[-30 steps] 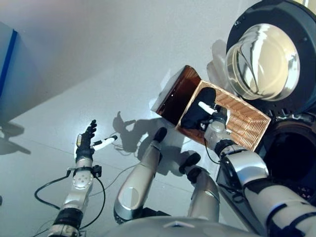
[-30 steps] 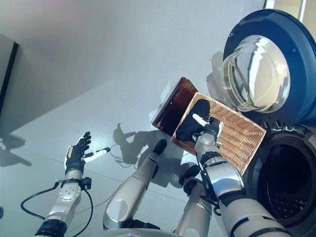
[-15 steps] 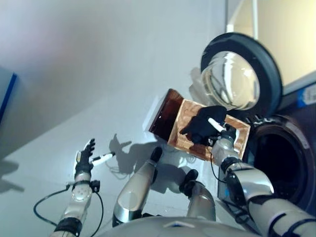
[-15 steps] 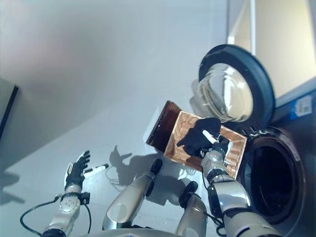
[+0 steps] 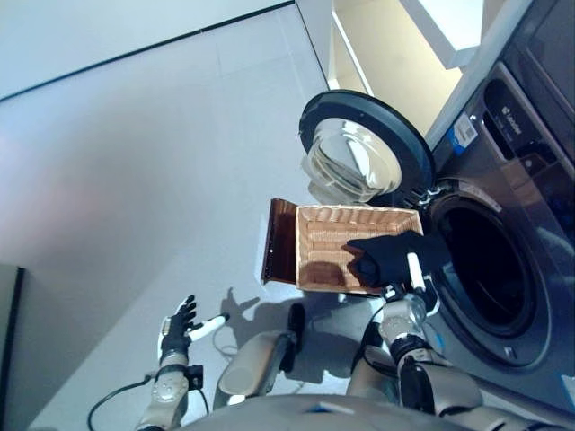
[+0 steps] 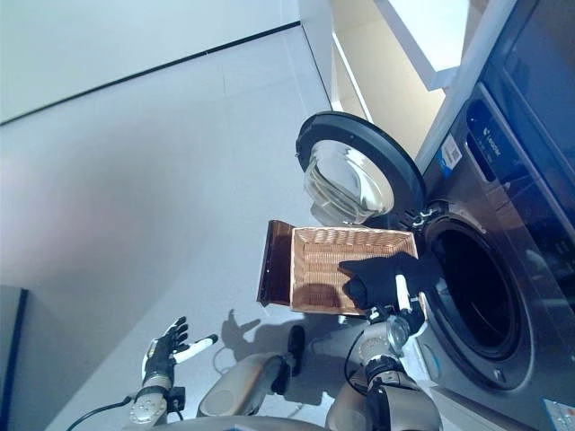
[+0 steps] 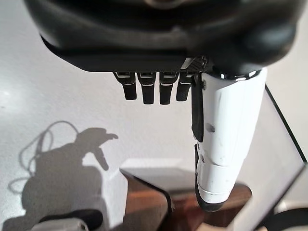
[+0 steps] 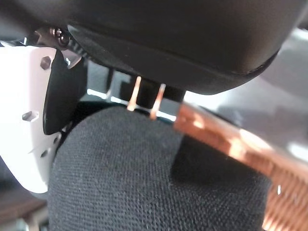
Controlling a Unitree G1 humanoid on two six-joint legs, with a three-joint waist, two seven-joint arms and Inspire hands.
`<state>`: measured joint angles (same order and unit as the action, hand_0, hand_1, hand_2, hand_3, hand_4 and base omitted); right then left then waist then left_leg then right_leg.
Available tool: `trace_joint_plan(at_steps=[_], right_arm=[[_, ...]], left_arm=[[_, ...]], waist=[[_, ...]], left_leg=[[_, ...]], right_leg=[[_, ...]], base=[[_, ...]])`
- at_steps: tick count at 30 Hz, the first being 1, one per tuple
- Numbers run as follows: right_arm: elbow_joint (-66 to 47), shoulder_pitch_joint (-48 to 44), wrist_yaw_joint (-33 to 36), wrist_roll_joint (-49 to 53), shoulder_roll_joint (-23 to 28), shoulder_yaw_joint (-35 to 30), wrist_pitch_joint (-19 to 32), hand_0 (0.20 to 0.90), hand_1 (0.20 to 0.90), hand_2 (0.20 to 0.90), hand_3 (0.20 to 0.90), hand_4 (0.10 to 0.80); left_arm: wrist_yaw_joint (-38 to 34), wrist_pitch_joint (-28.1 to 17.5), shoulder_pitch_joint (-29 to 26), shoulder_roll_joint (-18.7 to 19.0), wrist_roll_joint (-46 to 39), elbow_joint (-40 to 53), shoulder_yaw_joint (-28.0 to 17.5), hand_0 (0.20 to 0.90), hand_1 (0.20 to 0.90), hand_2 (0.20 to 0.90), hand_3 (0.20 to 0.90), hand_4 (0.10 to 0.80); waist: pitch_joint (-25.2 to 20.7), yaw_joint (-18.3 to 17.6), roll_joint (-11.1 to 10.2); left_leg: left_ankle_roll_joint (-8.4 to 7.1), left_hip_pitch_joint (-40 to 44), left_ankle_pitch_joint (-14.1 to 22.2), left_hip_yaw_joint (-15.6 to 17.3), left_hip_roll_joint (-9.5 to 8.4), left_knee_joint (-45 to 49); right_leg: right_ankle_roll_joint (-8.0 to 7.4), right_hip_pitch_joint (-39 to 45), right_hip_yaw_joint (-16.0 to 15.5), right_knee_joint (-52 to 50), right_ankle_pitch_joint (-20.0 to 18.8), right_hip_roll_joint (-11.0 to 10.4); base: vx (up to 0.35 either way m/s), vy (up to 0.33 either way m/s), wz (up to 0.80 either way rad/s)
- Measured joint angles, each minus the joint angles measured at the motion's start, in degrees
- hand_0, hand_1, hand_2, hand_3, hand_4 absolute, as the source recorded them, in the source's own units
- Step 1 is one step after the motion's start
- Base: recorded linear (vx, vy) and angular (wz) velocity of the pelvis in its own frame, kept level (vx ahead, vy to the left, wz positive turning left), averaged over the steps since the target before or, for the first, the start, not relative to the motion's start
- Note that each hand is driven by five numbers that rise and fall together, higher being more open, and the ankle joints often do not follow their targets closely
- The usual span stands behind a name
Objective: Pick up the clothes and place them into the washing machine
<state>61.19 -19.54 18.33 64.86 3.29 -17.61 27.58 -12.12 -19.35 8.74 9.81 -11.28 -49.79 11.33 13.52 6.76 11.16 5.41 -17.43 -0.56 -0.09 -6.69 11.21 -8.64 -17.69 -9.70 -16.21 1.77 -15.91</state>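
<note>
washing machine (image 5: 526,180): dark front-loader at the right of the head views, drum opening (image 5: 485,269) uncovered and dark inside.
door (image 5: 364,153): round, glass-centred, swung fully open to the left of the drum opening.
floor (image 5: 135,180): pale grey, carries the basket's stand.
basket (image 5: 337,256): woven wicker, light brown, just left of the drum opening and below the door; dark brown stand under it, showing at its far-left end.
clothes (image 5: 386,256): one black garment, at the basket's right end by the drum rim, not inside the drum. Right wrist view shows the black knit (image 8: 144,178) pressed against the hand, wicker rim beside it.
right hand (image 5: 411,274): on the black garment, white-covered thumb lying along the cloth; fingers closed into the fabric, clamped on it.
left hand (image 5: 180,325): low at the left, well apart from the basket, over bare floor; fingers (image 7: 149,89) apart and relaxed, white thumb out, holding nothing.
</note>
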Motion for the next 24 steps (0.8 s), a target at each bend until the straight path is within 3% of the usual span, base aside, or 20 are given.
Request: trace_joint_plan(at_steps=[8,16,21,24], right_arm=[[-1.9,-0.9,-0.6,3.6,0.4,-5.8,6.7,0.200,0.200,0.200,0.200,0.300],[-1.4,-2.3,3.4,4.1,4.1,-11.3,8.6,0.200,0.200,0.200,0.200,0.300],[-1.3,-9.8,11.0,0.7,13.9,-14.3,8.6,0.200,0.200,0.200,0.200,0.300],[-0.8,-19.6,15.7,-3.1,25.6,-12.2,8.5,0.200,0.200,0.200,0.200,0.300]], left_arm=[[1.0,-1.1,2.0,-0.8,-3.2,-0.4,2.5,0.900,0.900,0.900,0.900,0.800],[3.5,-2.0,2.9,-1.7,-6.7,-2.1,4.8,0.900,0.900,0.900,0.900,0.800],[4.1,-2.4,4.1,-2.2,-9.6,-2.2,5.7,0.900,0.900,0.900,0.900,0.800],[4.1,-3.5,4.5,-1.7,-10.5,2.1,6.4,0.900,0.900,0.900,0.900,0.800]], waist=[[-0.6,-0.8,2.9],[-1.0,-1.6,5.0],[-1.1,-0.9,9.1],[-0.2,-0.1,12.5]], left_leg=[[-0.04,0.0,-0.2,1.9,-0.11,-1.2],[-0.32,0.4,-0.9,3.1,-0.05,-2.8],[-0.80,0.3,-1.7,4.8,-0.83,-4.7],[-0.83,-2.7,-2.7,5.2,-2.06,-4.2]], right_leg=[[-0.37,-2.8,2.2,-1.7,0.6,-0.3],[-0.47,-4.0,4.0,-2.6,0.6,-0.1],[-0.97,-7.1,6.0,-3.9,0.6,-0.9],[-1.07,-12.0,7.5,-7.5,0.9,-2.1]], base=[[0.001,0.017,-0.09],[0.011,-0.003,-0.09],[-0.104,0.013,-0.21],[-0.093,0.015,0.02]])
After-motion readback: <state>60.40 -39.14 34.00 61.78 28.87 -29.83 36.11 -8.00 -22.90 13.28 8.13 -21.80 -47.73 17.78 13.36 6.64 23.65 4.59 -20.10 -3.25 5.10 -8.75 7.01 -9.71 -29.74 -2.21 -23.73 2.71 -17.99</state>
